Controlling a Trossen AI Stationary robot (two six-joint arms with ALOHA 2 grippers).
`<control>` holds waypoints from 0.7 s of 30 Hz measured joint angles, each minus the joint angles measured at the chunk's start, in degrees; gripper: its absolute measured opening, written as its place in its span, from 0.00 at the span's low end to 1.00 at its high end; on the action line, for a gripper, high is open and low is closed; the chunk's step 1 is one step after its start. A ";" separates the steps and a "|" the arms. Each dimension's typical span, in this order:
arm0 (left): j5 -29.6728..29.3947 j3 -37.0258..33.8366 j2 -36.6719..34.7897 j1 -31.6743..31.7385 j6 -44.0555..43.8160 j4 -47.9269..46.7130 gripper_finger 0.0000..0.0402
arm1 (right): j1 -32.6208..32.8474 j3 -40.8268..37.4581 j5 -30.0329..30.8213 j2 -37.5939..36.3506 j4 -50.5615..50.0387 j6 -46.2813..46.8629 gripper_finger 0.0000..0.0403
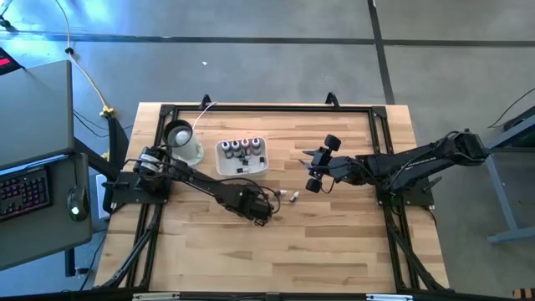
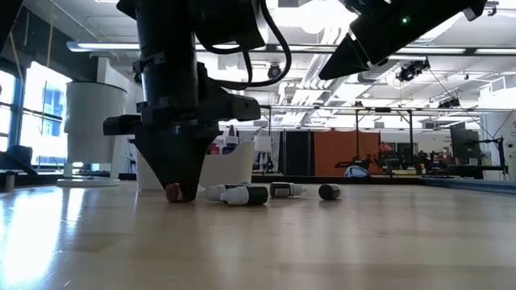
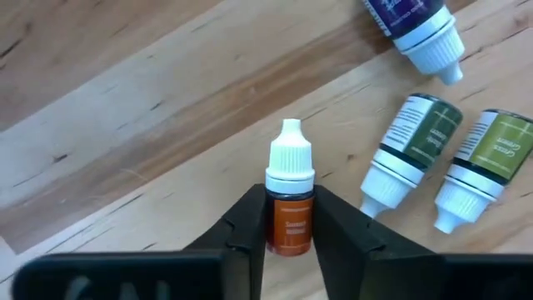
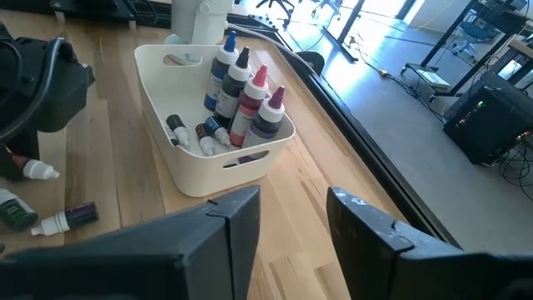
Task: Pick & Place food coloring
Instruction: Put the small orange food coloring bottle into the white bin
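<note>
Fingers of our left gripper (image 3: 290,237) pinch an orange food coloring bottle (image 3: 290,218) lying on the table (image 1: 334,242); our right gripper (image 4: 291,217) hovers open near the tray (image 4: 171,100).

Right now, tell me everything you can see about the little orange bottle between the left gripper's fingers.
The orange bottle is a tiny dropper bottle with an orange-brown body, a small printed label and a ribbed white cap ending in a narrow tip. It looks like plastic. It lies on the wooden table, cap pointing away from the left gripper, whose two dark fingers press its sides. The cap is on.
</note>
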 joint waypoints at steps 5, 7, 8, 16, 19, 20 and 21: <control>-3.70 2.34 -0.41 -0.02 1.09 -4.12 0.15 | 0.00 0.00 0.02 0.00 -0.01 0.15 0.33; -6.74 5.19 -0.91 0.06 1.76 -7.71 0.16 | 0.00 0.00 0.02 0.00 0.00 0.22 0.33; -8.38 6.64 -1.37 0.14 2.43 -10.56 0.16 | 0.00 0.00 0.02 0.00 0.00 0.22 0.33; -20.32 17.97 -3.25 5.26 6.74 -35.50 0.17 | 0.00 0.00 -0.34 0.01 -0.09 0.20 0.33; -20.36 17.66 -2.99 9.87 11.02 -37.59 0.18 | 0.00 0.00 -0.71 0.00 -0.04 0.20 0.33; -20.19 17.66 -2.99 11.35 13.01 -36.19 0.18 | 0.00 0.00 -1.00 0.00 -0.02 0.20 0.33; -19.81 17.02 -3.09 12.67 15.28 -34.42 0.18 | 0.00 0.00 -1.26 0.00 -0.04 0.17 0.33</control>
